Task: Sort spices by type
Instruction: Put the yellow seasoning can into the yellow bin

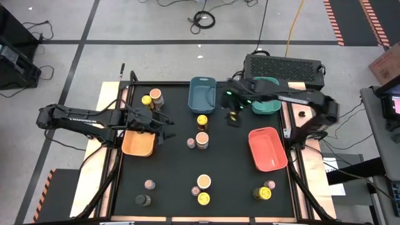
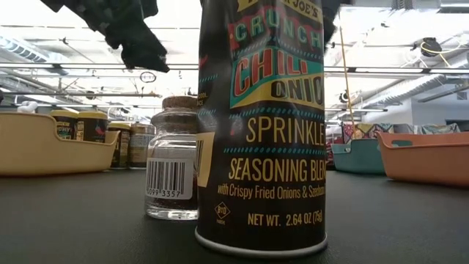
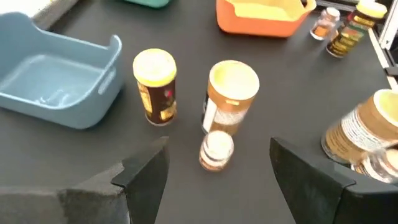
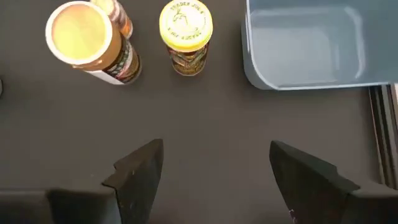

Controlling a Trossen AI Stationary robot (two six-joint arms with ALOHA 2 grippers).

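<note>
Both grippers hang open above the table's middle and touch nothing. My left gripper (image 1: pixel 166 129) is beside the orange bin (image 1: pixel 139 144); its wrist view looks at a yellow-lidded jar (image 3: pixel 154 84), a tan-topped jar (image 3: pixel 231 93) and a tiny pinkish-topped jar (image 3: pixel 216 149), all upright on the mat. My right gripper (image 1: pixel 232 116) hovers between the blue bin (image 1: pixel 202 95) and teal bin (image 1: pixel 265 104). Past its fingers stand the same yellow-lidded jar (image 4: pixel 185 34) and tan-topped jar (image 4: pixel 87 40). Two more jars (image 1: pixel 152 98) stand at the far left.
A red bin (image 1: pixel 267 149) sits at the right. Along the near edge stand several jars: a pinkish and a dark one (image 1: pixel 143 200) on the left, a cluster (image 1: pixel 203 190) in the middle, another (image 1: pixel 265 192) on the right. One tall jar (image 2: pixel 260 125) fills the low view.
</note>
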